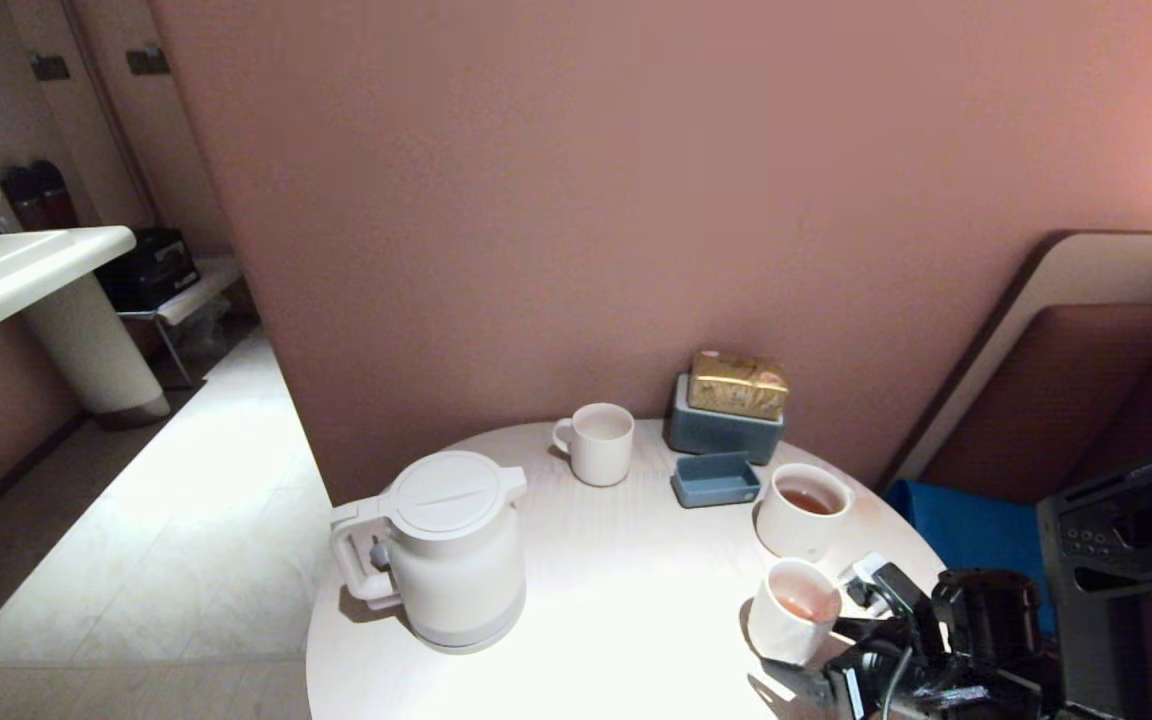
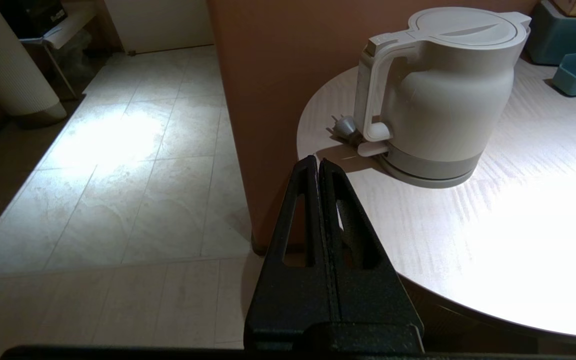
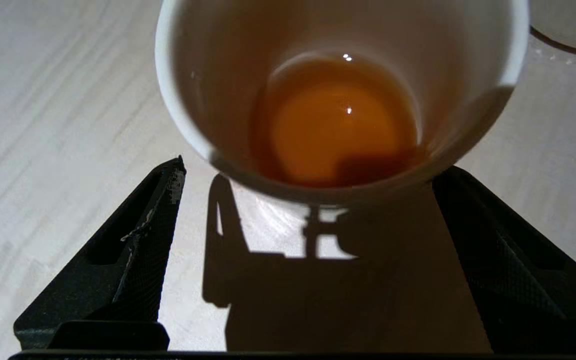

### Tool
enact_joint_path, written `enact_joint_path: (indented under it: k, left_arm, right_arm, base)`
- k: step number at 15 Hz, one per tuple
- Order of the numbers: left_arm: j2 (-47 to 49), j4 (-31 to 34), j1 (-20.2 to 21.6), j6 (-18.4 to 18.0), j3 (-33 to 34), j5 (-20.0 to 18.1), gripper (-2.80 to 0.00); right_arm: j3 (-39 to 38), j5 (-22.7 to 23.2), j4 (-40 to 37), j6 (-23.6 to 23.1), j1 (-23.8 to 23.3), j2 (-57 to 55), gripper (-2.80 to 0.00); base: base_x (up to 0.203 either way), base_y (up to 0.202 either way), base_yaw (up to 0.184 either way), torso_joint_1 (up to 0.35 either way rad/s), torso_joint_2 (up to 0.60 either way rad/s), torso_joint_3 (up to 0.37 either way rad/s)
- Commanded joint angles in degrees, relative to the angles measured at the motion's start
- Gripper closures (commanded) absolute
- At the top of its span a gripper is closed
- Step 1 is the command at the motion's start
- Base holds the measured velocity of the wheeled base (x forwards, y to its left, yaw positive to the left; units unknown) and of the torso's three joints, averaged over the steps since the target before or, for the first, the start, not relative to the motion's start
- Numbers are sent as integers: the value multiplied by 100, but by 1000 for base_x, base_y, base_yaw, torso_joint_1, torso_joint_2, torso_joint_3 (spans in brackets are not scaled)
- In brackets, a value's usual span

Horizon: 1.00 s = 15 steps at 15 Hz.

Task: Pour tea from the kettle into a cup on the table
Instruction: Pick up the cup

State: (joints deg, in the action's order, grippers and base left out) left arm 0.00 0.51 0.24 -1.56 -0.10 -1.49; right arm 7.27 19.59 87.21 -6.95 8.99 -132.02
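Cup (image 1: 792, 610) stands at the 4 o'clock edge of the table (image 1: 616, 600), upright, holding a shallow pool of tea (image 3: 335, 132) — well under half full. Kettle (image 1: 446, 550) sits upright at about 8 o'clock, lid on, nothing gripping its handle. Right gripper (image 3: 308, 215): fingers spread wide either side of the cup's near wall; one may touch the cup, it is not clamped. Left gripper (image 2: 318, 167): fingers pressed together, empty, off the table edge near the kettle handle. Judgement — some tea is already in the cup; whether more pouring is due cannot be told. Wider cup (image 1: 804, 510) at 2 o'clock also holds tea; mug (image 1: 598, 443) at 12.
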Motion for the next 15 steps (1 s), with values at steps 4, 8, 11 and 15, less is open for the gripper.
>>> enact_joint_path:
  k: [4, 8, 11, 15]
  left_arm:
    - [5, 1, 2, -7, 1, -1, 0]
    - [0, 1, 2, -2, 1, -1, 0]
    - [9, 1, 2, -2, -2, -1, 0]
    - [1, 1, 2, -2, 1, -1, 0]
  right_arm:
    - [42, 10, 112, 63, 23, -25, -280]
    - [263, 10, 112, 286, 15, -25, -280]
    - [267, 10, 112, 300, 15, -34, -280]
    - [291, 1, 154, 344, 15, -148, -280]
  base:
    - [0, 0, 0, 0, 0, 0]
    - [0, 0, 0, 0, 0, 0]
    - [0, 0, 0, 0, 0, 0]
    - [0, 0, 0, 0, 0, 0]
